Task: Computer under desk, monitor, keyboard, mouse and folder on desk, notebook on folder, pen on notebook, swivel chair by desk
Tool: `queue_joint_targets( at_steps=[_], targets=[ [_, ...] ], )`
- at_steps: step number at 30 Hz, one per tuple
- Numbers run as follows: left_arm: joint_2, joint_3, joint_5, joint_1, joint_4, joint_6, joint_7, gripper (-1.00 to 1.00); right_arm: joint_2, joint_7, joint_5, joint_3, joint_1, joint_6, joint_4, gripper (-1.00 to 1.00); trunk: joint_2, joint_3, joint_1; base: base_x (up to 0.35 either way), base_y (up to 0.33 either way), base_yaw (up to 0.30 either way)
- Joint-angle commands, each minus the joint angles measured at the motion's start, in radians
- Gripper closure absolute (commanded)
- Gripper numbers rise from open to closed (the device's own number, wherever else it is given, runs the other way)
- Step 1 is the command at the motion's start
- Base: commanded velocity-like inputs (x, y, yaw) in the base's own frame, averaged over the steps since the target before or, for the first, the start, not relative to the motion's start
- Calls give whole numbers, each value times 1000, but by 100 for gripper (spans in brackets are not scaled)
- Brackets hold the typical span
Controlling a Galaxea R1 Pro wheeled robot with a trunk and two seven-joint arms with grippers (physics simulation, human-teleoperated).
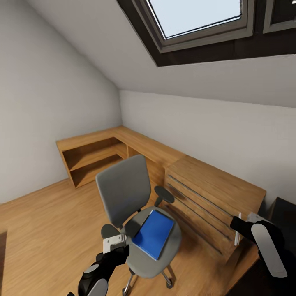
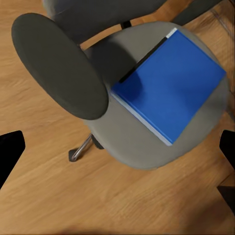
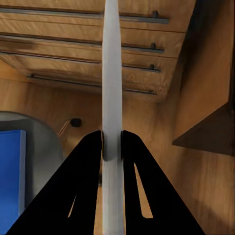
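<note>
head view: blue folder (image 1: 154,233) lies on the swivel chair (image 1: 135,213) seat at lower centre, long axis toward upper right; left gripper (image 1: 114,243) just left of it, nearer arm. left wrist view: folder upper right, fingers spread, empty. right wrist view: right gripper (image 3: 112,147) clamps a thin pale pen.

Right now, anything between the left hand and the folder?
In the head view the left hand sits beside the folder; between them, just bare grey seat of the swivel chair. The left wrist view shows the near armrest off to one side.
</note>
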Motion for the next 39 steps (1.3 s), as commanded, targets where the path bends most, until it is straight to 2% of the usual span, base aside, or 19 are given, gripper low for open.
queue_joint_targets(
  at_steps=[1, 8, 13, 24, 28, 32, 37, 39],
  targets=[
    [1, -2, 6, -1, -2, 2, 8, -100, 0, -11, -11, 0, -1, 1, -1, 100, -2, -1, 0, 0, 0, -262],
    [1, -7, 6, -1, -1, 1, 7, -100, 0, -12, -11, 0, -1, 1, 0, 100, -2, 3, 0, 5, -49, -262],
    [1, -24, 5, -1, -1, 0, 8, -100, -1, -12, -11, -1, -1, 1, 6, 100, -2, 5, 0, 68, -283, -262],
    [1, -27, 6, -1, -1, 0, 8, -100, 0, -12, -11, 0, -1, 0, 7, 100, -2, 11, 0, 102, -319, -260],
    [1, -29, 6, -1, -1, -1, 8, -100, 0, -12, -10, 14, -1, 3, 7, 100, -2, 12, 0, 230, -246, -95],
    [1, -41, 6, -1, -2, 0, 8, -100, 1, -10, 24, 78, -1, 5, 8, 100, -2, 12, 0, 259, -220, -21],
    [3, -45, 6, -1, -23, -1, 7, -100, 3, -7, 80, 92, -1, -1, 35, 100, -2, 12, 0, 266, -199, -4],
    [6, -53, 6, -1, -50, 0, 8, -100, 4, -3, 129, 96, -2, -15, 81, 100, -2, 12, 0, 267, -182, -1]
  ],
)
